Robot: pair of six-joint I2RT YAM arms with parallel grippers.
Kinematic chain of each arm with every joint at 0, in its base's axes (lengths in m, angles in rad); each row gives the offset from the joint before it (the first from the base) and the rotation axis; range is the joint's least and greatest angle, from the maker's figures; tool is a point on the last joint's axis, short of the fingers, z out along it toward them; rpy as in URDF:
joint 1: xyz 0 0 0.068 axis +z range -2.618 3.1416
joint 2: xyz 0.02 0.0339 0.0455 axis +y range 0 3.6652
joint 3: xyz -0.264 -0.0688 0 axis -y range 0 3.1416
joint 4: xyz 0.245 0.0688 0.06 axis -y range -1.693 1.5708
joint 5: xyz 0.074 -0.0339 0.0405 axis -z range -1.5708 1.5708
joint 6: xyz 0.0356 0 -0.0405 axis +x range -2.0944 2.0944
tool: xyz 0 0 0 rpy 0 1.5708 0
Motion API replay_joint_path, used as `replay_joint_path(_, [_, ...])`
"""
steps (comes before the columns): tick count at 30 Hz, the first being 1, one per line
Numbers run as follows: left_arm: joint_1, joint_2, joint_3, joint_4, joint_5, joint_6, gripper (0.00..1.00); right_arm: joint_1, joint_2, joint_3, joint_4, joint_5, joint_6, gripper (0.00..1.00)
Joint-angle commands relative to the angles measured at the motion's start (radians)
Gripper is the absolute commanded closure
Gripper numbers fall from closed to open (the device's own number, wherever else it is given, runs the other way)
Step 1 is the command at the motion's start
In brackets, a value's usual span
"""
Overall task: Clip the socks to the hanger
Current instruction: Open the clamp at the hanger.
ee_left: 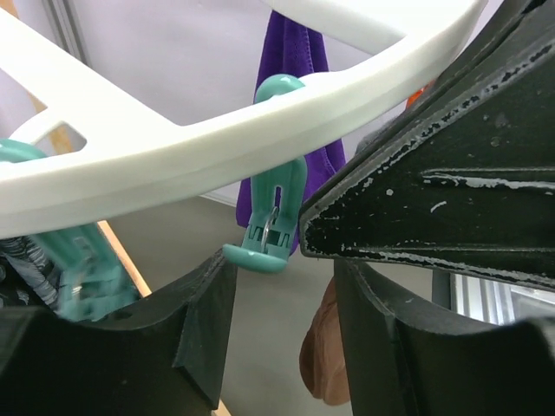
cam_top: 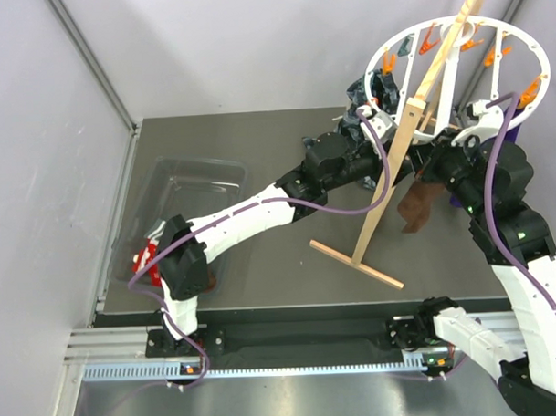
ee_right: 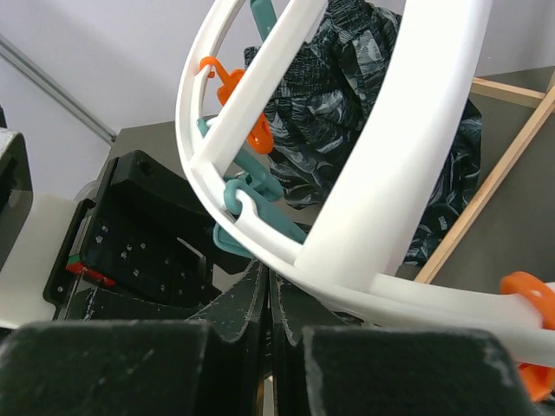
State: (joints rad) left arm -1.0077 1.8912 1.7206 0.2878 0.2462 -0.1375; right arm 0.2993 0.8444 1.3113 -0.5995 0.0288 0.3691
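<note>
Presenting a brown sock to a teal clip

Straddling the teal clip point(ee_left: 276, 212) that hangs from the hanger point(ee_left: 173, 165), the left gripper point(ee_left: 282, 282) stands well open. It has a finger on each side of the clip, neither seen pressing it, and it holds nothing. The right gripper point(ee_right: 267, 299) has its jaws drawn together just beneath the white rim. Its own view shows no cloth between them, yet from above the brown sock point(cam_top: 415, 208) hangs in the air right at that gripper, so it is judged to be pinched there. The red socks point(cam_top: 147, 260) lie in the clear bin point(cam_top: 199, 167) at the left, well apart from the hanger. A purple sock point(ee_left: 295, 52) hangs from the ring, and a dark patterned cloth point(ee_right: 347, 87) shows behind it. The brown sock is light, limp and compressible and will sag from any grip. It is best taken near the cuff, leaving a short free edge to feed into the clip. The clip is stiff, sprung and free to swing on the rim
</note>
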Motion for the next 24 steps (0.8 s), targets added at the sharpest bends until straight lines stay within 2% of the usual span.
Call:
replay_joint_path(1, [0.0,-0.004,0.047,0.056,0.004,-0.016,0.48,0.006,-0.013,0.043,0.01,-0.001,0.007,1.0])
replay_joint_path(3, [0.0,-0.007,0.039,0.06,-0.007,-0.011,0.51,0.006,-0.013,0.043,0.009,0.0,0.01,1.0])
replay_joint_path(7, [0.0,-0.023,0.014,0.065,-0.056,0.009,0.74,0.004,-0.022,0.039,0.01,0.003,0.013,1.0])
replay_joint_path(11, [0.0,-0.037,-0.009,0.053,-0.079,0.03,0.89,0.006,-0.042,0.034,0.01,0.026,0.01,1.0])
replay_joint_path(14, [0.0,-0.041,-0.013,0.05,-0.073,0.035,0.99,0.006,-0.05,0.025,0.02,0.036,0.005,0.81])
replay_joint_path(15, [0.0,-0.043,-0.015,0.05,-0.073,0.035,1.0,0.006,-0.05,0.022,0.024,0.04,0.002,0.76])
replay_joint_path(17, [0.0,-0.043,-0.013,0.05,-0.07,0.035,1.0,0.006,-0.045,0.022,0.036,0.034,-0.001,0.74])
replay_joint_path(18, [0.0,-0.044,-0.013,0.05,-0.07,0.035,1.0,0.006,-0.042,0.022,0.04,0.03,-0.001,0.66])
replay_joint_path(21, [0.0,-0.052,-0.021,0.054,-0.062,0.035,1.0,0.008,-0.033,0.017,0.066,0.016,-0.001,0.55])
replay_joint_path(24, [-0.002,-0.063,-0.038,0.066,-0.053,0.026,1.0,0.006,-0.028,-0.001,0.101,0.014,0.002,0.55])
